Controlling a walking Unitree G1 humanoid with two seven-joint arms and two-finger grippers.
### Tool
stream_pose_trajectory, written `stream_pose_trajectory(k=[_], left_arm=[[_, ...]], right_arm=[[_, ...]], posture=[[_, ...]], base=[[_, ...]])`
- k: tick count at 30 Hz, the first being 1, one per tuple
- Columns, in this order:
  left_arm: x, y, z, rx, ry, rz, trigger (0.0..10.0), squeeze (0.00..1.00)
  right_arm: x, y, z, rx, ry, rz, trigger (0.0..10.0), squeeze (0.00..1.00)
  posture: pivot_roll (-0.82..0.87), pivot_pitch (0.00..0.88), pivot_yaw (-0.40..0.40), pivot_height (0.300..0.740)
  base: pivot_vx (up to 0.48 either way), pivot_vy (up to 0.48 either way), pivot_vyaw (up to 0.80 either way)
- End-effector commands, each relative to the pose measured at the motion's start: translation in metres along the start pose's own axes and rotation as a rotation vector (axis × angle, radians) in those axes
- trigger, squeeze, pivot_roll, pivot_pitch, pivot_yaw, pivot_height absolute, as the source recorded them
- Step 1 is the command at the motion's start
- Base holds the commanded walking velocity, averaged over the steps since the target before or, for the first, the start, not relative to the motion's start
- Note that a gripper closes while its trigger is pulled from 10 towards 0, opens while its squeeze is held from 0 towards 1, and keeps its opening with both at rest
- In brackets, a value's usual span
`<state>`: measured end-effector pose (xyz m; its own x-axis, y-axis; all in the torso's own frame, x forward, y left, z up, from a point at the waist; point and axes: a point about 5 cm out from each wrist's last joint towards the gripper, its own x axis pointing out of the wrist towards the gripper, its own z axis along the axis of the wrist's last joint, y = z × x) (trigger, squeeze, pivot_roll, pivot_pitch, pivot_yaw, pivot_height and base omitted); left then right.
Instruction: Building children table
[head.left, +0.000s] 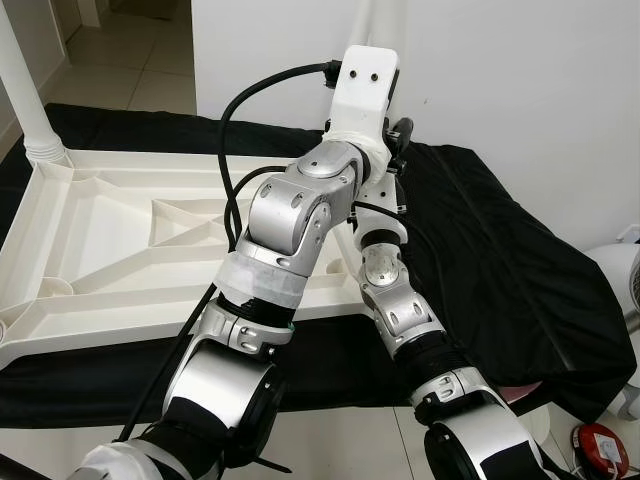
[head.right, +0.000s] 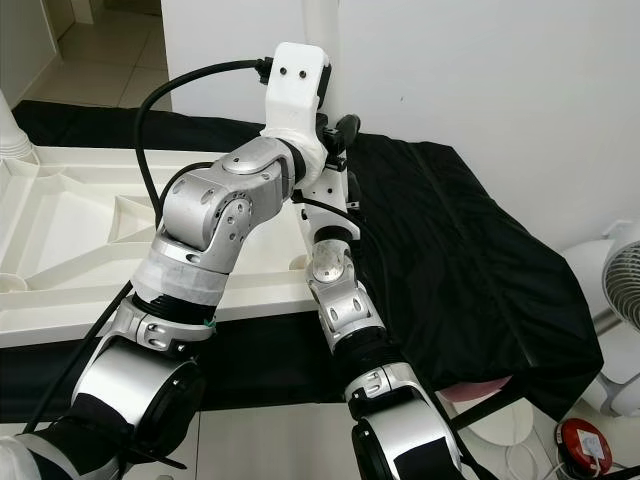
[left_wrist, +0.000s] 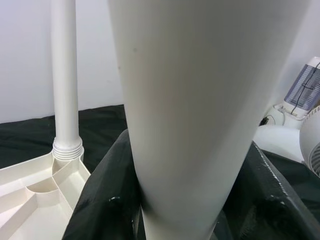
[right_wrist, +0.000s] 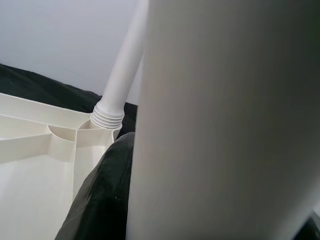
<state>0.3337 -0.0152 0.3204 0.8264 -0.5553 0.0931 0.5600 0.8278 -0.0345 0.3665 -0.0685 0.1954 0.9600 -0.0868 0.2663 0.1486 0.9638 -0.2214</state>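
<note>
I have both grippers up at the far right corner of the upturned tabletop (head.left: 110, 250), which lies on a black cloth (head.left: 500, 260). My left gripper (left_wrist: 187, 220) is clamped around the white leg (left_wrist: 200, 100) standing at that corner, its fingers (left_wrist: 100, 215) pressed against either side. My right gripper is at the same leg (right_wrist: 225, 125); one finger (right_wrist: 100, 200) touches it, the other I can't see. Another leg (head.left: 25, 90) stands screwed into the left corner. I can read no writing anywhere.

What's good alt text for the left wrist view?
A white table leg stands upright close to the camera, gripped between the left hand's black fingers. Behind, a second leg is screwed into a corner of the upturned white tabletop, on black cloth.
</note>
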Motion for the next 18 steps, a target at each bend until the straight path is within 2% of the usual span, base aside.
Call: stream_pose_trajectory(k=[1,2,3,4,7,8,13,14,15,16,18], left_arm=[[0.000,-0.016,0.010,0.040,-0.040,-0.048,10.0,0.00],[0.000,-0.017,0.010,0.042,-0.046,-0.060,10.0,0.00],[0.000,-0.017,0.010,0.042,-0.046,-0.060,10.0,0.00],[-0.001,-0.020,0.011,0.045,-0.055,-0.082,10.0,0.00],[-0.002,-0.022,0.010,0.020,-0.056,-0.106,10.0,0.00],[-0.002,-0.023,0.011,0.007,-0.065,-0.125,10.0,1.00],[-0.003,-0.025,0.016,0.006,-0.096,-0.144,10.0,1.00],[-0.003,-0.025,0.018,0.010,-0.107,-0.145,10.0,0.16],[-0.003,-0.025,0.018,0.010,-0.107,-0.145,10.0,0.16],[-0.003,-0.024,0.021,0.001,-0.124,-0.138,10.0,0.00],[-0.003,-0.023,0.024,-0.006,-0.141,-0.129,10.0,0.00]], right_arm=[[-0.001,-0.001,-0.011,-0.021,0.052,-0.009,0.0,0.00],[0.000,-0.003,-0.011,-0.022,0.057,-0.023,4.8,0.00],[0.000,-0.003,-0.011,-0.022,0.057,-0.023,4.8,0.00],[0.001,-0.004,-0.011,-0.014,0.061,-0.028,10.0,0.00],[0.002,-0.004,-0.011,-0.012,0.061,-0.031,10.0,0.00],[0.003,-0.005,-0.011,-0.007,0.065,-0.034,10.0,0.00],[0.005,-0.007,-0.012,0.000,0.080,-0.043,10.0,0.00],[0.006,-0.008,-0.013,-0.005,0.088,-0.043,10.0,0.00],[0.006,-0.008,-0.013,-0.005,0.088,-0.043,10.0,0.00],[0.007,-0.008,-0.014,-0.003,0.096,-0.042,10.0,0.00],[0.007,-0.008,-0.014,-0.003,0.099,-0.042,10.0,0.00]], posture=[[0.03,0.000,-0.127,0.740],[0.03,0.000,-0.127,0.740],[0.03,0.000,-0.127,0.740],[0.03,0.000,-0.125,0.740],[0.03,0.000,-0.125,0.740],[0.03,0.000,-0.122,0.740],[0.03,0.000,-0.119,0.740],[0.03,0.000,-0.120,0.740],[0.03,0.000,-0.120,0.740],[0.03,0.000,-0.121,0.740],[0.03,0.000,-0.121,0.740]], base=[[0.000,0.000,0.00],[0.000,0.000,0.00],[0.000,0.000,0.00],[0.000,0.000,0.00],[0.000,0.000,0.00],[0.000,0.000,0.00],[0.000,0.000,0.00],[0.000,0.000,0.00],[0.000,0.000,0.00],[0.000,0.000,0.00],[0.000,0.000,0.00]])
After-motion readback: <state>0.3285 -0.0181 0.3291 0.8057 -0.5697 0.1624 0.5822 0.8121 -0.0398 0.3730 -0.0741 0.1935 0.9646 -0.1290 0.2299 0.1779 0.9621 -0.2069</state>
